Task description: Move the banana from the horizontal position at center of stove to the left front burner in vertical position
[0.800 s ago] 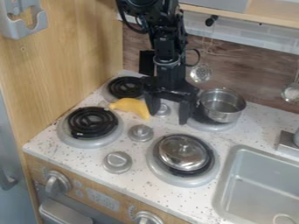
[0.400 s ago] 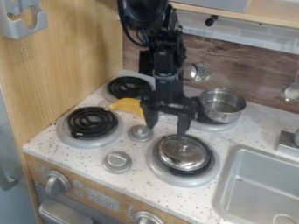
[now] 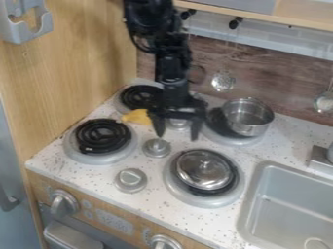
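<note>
if judged by looks, likely light, stiff and smooth enough to slip: grip the banana (image 3: 135, 116) across the middle of its curve. in the camera view, find it on the tabletop (image 3: 156, 200) between the left front burner (image 3: 102, 136) and the back left burner (image 3: 138, 96), near the fingers (image 3: 177, 137), spread apart and holding nothing. see, too, the pot (image 3: 248, 116), bare inside as far as visible, and the lid (image 3: 203, 169), hiding any contents.
</note>
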Action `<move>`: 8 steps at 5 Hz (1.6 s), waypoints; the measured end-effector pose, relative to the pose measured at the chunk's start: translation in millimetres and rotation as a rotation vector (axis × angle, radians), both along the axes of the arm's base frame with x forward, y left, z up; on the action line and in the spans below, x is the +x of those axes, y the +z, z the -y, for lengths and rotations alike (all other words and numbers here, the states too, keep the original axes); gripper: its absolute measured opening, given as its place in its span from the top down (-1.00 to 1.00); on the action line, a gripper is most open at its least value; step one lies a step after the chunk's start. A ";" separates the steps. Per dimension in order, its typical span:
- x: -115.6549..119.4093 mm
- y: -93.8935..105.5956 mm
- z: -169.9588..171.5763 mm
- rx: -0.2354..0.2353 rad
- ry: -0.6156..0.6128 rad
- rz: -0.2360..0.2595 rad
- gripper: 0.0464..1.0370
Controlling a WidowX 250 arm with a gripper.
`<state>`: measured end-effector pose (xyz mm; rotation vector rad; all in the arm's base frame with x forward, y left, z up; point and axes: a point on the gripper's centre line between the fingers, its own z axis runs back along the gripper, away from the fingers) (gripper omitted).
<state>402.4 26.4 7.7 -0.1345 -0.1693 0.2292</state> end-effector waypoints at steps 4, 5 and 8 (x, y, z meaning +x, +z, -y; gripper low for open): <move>73.5 -12.6 -61.1 -0.046 0.523 0.232 -0.92; 76.4 -26.7 -72.3 0.005 0.592 0.187 -0.92; 87.5 -42.7 -84.7 0.116 0.642 0.099 -0.92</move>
